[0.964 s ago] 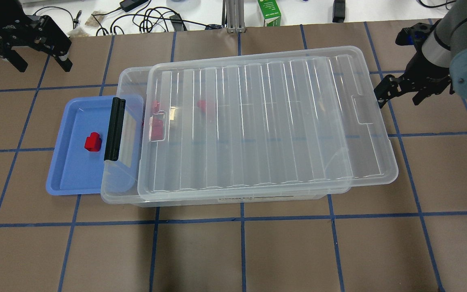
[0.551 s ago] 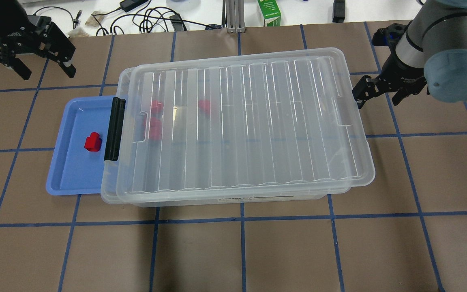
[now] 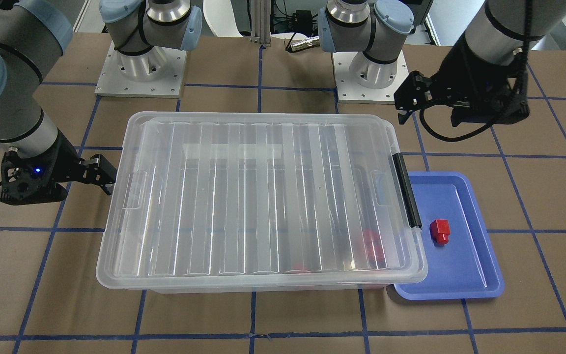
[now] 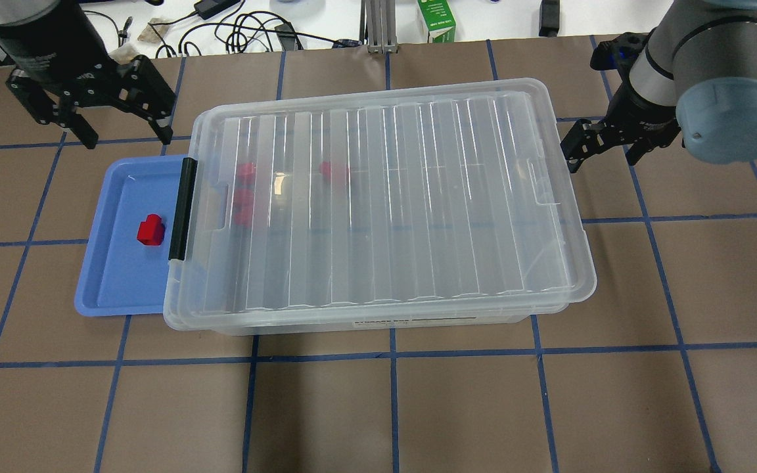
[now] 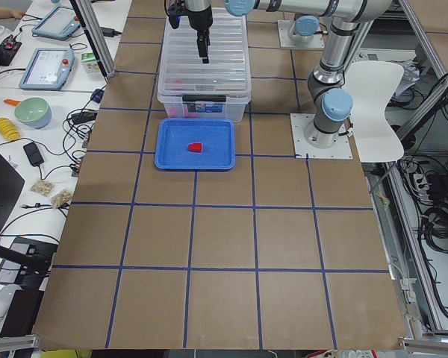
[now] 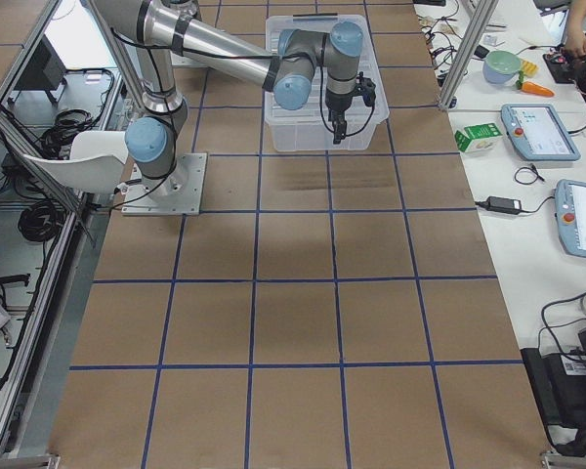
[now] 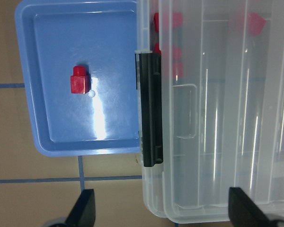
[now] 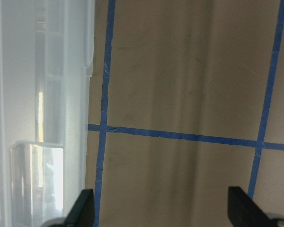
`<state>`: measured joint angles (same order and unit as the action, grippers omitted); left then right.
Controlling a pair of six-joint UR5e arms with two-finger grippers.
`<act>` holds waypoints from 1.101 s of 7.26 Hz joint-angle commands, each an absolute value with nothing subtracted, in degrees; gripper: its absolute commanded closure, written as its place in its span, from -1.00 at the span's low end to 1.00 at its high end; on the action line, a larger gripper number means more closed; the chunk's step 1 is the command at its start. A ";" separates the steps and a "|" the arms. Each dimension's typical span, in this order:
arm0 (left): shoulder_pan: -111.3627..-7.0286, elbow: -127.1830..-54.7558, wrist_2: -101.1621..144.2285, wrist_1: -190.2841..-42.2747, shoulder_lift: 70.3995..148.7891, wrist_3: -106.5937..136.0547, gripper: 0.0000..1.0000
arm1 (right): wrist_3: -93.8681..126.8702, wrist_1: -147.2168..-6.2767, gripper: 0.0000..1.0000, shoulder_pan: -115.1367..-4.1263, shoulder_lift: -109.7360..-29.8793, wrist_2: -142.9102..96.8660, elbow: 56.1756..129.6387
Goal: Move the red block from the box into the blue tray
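Observation:
One red block [image 4: 150,230] lies in the blue tray [image 4: 110,282], left of the box [image 4: 378,316]; it also shows in the left wrist view [image 7: 79,79]. Three more red blocks [image 4: 245,172] show blurred through the ribbed clear lid [image 4: 385,197], which covers the box. The black latch bar [image 4: 181,207] overhangs the tray's right edge. My left gripper [image 4: 125,131] is open and empty, above the table just beyond the tray's far edge. My right gripper [image 4: 603,152] is open and empty, close against the lid's right end; I cannot tell whether it touches it.
The tray's right edge is tucked under the box's left end [image 7: 149,28]. A green carton [image 4: 436,20], cables and a metal post [image 4: 378,26] lie past the table's far edge. Brown table [image 4: 378,407] with blue tape lines surrounds the box.
The lid has slid left but still sits a little too far right over the box. My right gripper moved left along with its right end. My left gripper moved right and nearer, toward the box's far left corner.

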<state>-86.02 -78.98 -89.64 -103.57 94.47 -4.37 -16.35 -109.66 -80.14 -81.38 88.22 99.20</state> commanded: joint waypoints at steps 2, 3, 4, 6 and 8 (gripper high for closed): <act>-89.74 -83.83 -89.73 -101.08 92.82 -1.58 -1.00 | -15.73 -97.01 -1.00 -80.33 -85.75 88.59 87.32; -89.13 -84.63 -89.56 -101.16 91.33 -2.80 -1.00 | -14.78 -90.85 -1.00 -80.94 -88.65 88.33 84.49; -89.64 -84.90 -89.65 -101.68 90.45 -3.51 -1.00 | -8.24 -88.53 -1.00 -83.64 -90.07 88.85 83.77; -88.68 -87.79 -89.65 -100.99 88.69 -5.17 -1.00 | 1.11 -89.38 -1.00 -92.86 -87.74 92.35 84.19; -87.63 -90.26 -89.65 -98.37 87.54 -6.06 -1.00 | 0.18 -89.30 -1.00 -92.99 -86.22 91.41 84.72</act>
